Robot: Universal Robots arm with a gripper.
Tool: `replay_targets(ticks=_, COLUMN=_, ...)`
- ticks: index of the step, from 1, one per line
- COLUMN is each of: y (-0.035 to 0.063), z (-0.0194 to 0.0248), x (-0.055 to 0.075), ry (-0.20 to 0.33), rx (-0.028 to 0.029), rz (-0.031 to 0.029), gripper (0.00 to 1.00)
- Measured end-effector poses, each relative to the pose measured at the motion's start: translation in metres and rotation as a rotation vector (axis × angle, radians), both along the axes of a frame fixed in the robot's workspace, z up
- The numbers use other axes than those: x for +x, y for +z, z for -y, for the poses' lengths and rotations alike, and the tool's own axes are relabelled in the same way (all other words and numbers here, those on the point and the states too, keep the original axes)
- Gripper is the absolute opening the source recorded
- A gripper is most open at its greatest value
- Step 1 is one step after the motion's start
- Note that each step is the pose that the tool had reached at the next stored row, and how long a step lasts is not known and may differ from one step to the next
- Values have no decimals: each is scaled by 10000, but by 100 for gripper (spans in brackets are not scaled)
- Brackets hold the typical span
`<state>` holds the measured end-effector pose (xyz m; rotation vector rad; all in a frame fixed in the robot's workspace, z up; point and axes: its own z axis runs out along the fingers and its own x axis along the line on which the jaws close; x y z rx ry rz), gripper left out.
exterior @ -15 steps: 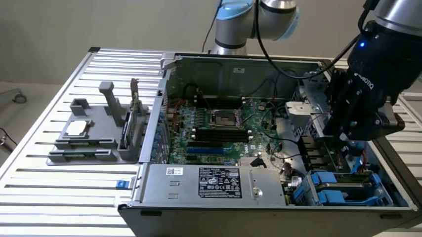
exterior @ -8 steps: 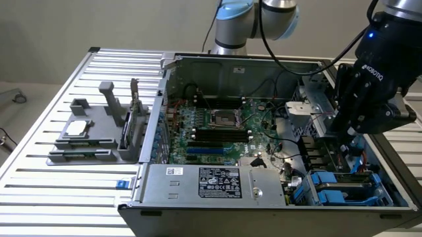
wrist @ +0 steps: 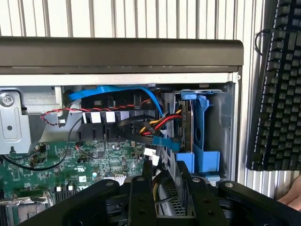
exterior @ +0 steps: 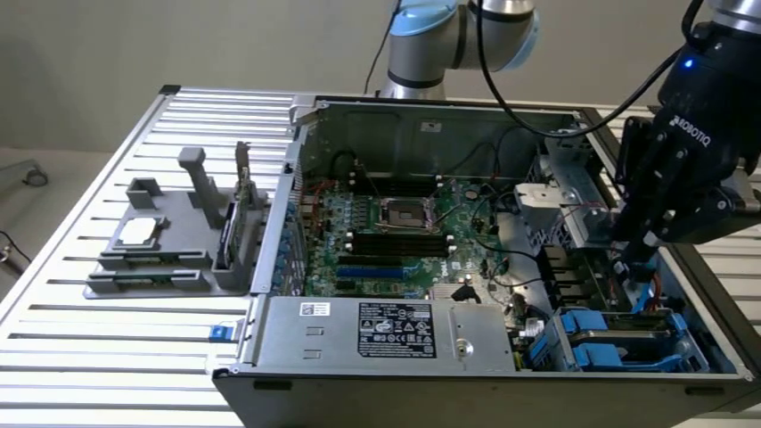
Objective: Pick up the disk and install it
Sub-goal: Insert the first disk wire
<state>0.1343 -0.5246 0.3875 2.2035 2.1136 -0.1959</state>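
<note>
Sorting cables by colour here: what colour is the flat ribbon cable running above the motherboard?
Blue ribbon cable, clearest in the wrist view.

Exterior view high, angled down, wrist view close, both sharing drive cage [exterior: 625, 337] [wrist: 202, 136]

One open computer case [exterior: 476, 116] lies on one slatted surface [exterior: 95, 339]. Inside it there is one motherboard [exterior: 393, 241], with one CPU socket [exterior: 401, 212], and one power supply [exterior: 380, 332] bearing one black label [exterior: 397, 328]. Two blue drive carriers [exterior: 591, 337] sit at the case's corner. One grey fixture [exterior: 167, 241] stands beside the case, with one square chip [exterior: 137, 232] on it. One robot arm [exterior: 458, 31] carries one gripper [exterior: 642, 234]. One black keyboard [wrist: 277, 89] lies outside the case.
</note>
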Motion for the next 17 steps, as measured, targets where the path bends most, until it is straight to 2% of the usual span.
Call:
replay_targets(ticks=6, y=-9, z=1, x=54, ry=-84, rx=-42, rz=0, gripper=33)
replay_targets(ticks=13, y=-30, z=23, x=68, ry=-227, rx=-95, rz=0, gripper=33)
replay_targets(ticks=17, y=-42, z=31, x=81, ry=-292, rx=-143, rz=0, gripper=33)
